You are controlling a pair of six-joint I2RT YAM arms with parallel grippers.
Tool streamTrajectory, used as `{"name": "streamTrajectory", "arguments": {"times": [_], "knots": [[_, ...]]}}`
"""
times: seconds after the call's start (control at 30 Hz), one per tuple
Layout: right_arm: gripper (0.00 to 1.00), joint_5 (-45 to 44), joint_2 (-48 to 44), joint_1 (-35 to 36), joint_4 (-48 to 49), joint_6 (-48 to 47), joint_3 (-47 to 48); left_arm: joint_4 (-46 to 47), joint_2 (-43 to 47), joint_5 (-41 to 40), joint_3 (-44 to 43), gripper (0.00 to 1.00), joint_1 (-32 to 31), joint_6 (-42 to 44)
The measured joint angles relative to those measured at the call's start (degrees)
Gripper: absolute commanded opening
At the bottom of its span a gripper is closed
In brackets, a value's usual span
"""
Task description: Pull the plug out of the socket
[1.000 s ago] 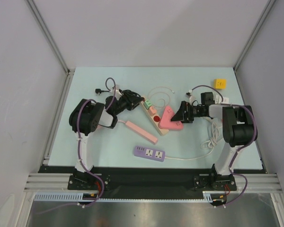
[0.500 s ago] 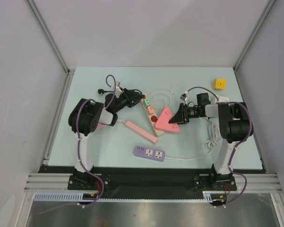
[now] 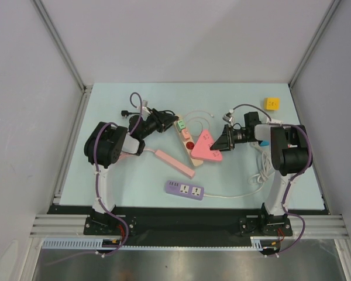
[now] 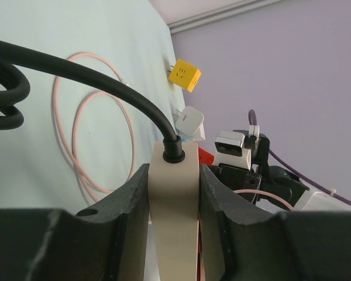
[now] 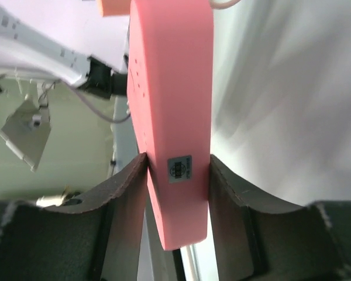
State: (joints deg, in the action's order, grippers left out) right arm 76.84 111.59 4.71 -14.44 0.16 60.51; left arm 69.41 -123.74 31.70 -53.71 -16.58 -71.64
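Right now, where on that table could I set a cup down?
The far strip between the black plug and the yellow cube adapter is bare. So is the patch between the pink triangular socket and the purple power strip. The middle, around the beige power strip, is crowded.

Overhead faces down; wrists close behind fingers [image 4: 126, 225].

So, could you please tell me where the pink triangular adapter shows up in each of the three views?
Top external: the pink triangular adapter sits mid-table, gripped by the right tool.
Right wrist: it fills the centre, between the fingers.
Left wrist: probably hidden behind the beige power strip.
Shared landmark: that strip, left of the adapter from above.
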Motion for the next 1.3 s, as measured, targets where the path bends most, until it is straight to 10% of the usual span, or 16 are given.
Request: {"name": "streamTrajectory", "arguments": {"times": [0.37, 0.8, 1.0, 1.3], "knots": [[0.0, 4.4, 12.3, -1.8, -48.7, -45.9, 19.0, 0.3, -0.7, 0.5, -0.3, 0.4, 0.0, -1.9], [0.0, 4.5, 11.5, -2.8, -61.1, -67.1, 20.1, 1.3, -1.1, 2.0, -0.3, 0.18, -0.4, -1.7], [0.54, 4.5, 10.8, -2.2, -61.8, -68.4, 20.1, 2.0, -0.9, 2.1, -0.3, 0.0, -0.4, -1.7], [0.8, 4.9, 10.6, 0.2, -61.8, -71.5, 20.2, 1.9, -0.9, 2.4, -0.3, 0.0, -0.3, -1.3]]}}
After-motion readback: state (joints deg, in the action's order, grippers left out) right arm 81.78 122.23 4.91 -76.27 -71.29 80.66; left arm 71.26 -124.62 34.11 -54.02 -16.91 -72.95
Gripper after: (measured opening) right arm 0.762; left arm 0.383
